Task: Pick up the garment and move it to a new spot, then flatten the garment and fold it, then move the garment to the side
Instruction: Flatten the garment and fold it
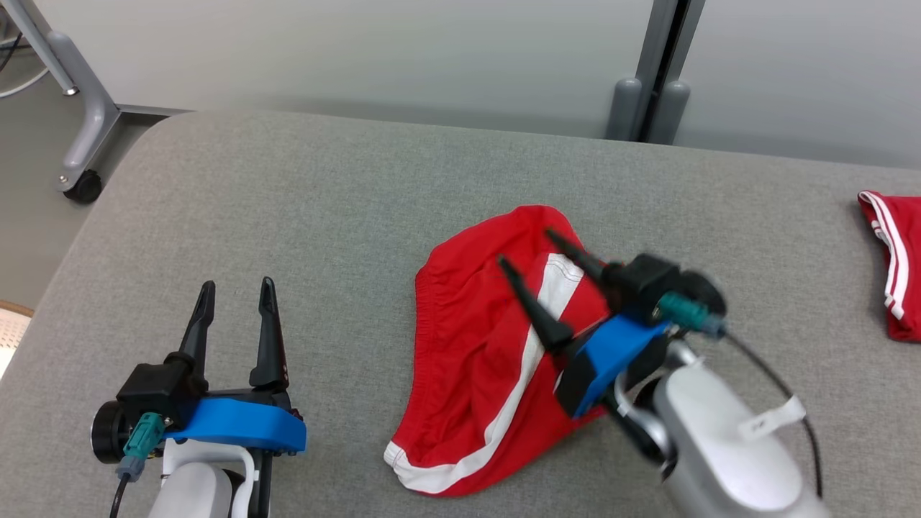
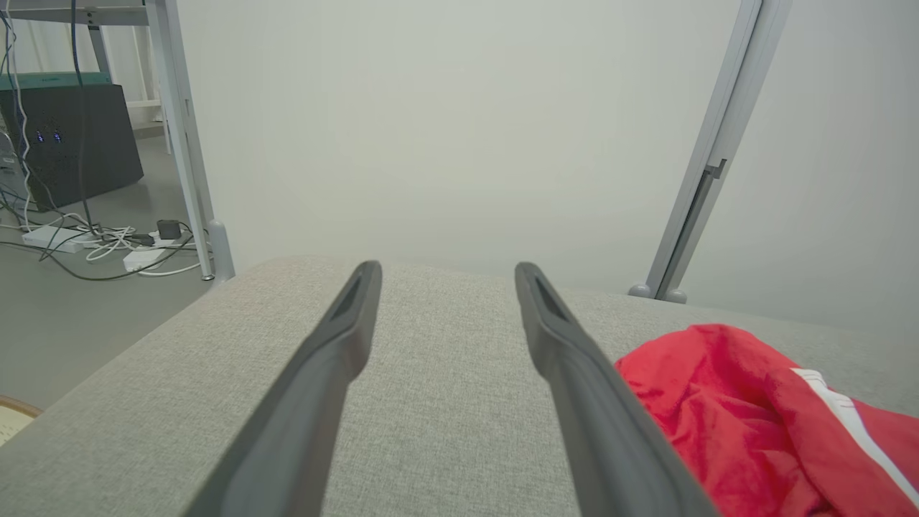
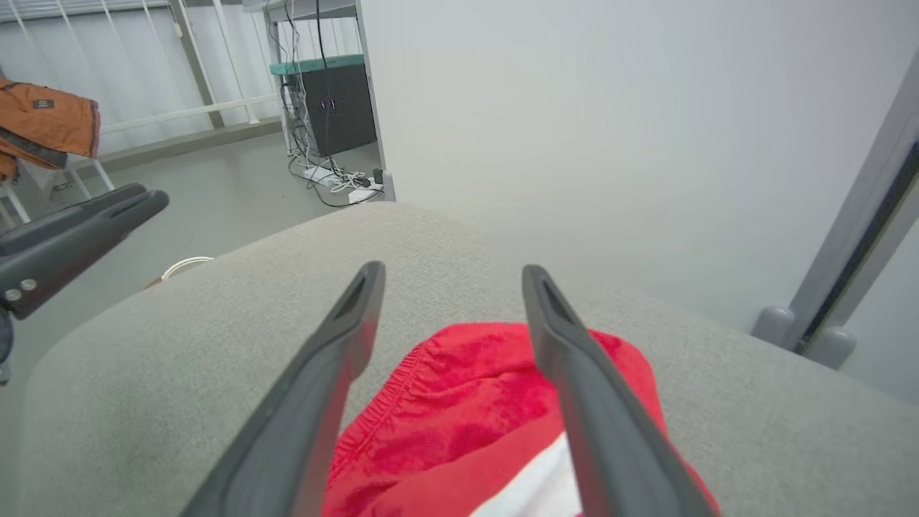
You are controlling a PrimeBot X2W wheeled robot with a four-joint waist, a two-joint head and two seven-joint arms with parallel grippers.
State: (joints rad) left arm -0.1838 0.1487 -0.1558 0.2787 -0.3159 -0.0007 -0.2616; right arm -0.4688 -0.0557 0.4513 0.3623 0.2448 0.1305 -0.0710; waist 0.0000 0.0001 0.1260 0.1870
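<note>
Red shorts (image 1: 496,360) bunched mid-bench, white-trimmed hem toward near edge, gathered waistband toward left, nowhere near flat. Left gripper (image 1: 238,283) over near-left part of padded bench (image 1: 324,201), fingers spread wide, empty, well apart from cloth. Right gripper (image 1: 527,247) over shorts, fingers also spread wide, nothing pinched between. Touching cloth or hovering: hovering.

Risks, as judgement:
- If closed from here, probably grabs only air above the shorts, not one edge.
- With a one-handed pull, likely drags whole heap instead of spreading it.
- Further right, second red striped garment (image 1: 892,266) at right edge. Risk of mixing the two if set aside that way.

Views:
- Head view: full outline, both arms, second garment.
- Right wrist view: close look at elastic waistband (image 3: 388,388) between fingers, and an orange jacket (image 3: 47,126) far off past left edge.
- Left wrist view: one rumpled corner of shorts at right, plus floor cables (image 2: 129,248) and dark cabinet (image 2: 72,136) beyond far-left corner.
</note>
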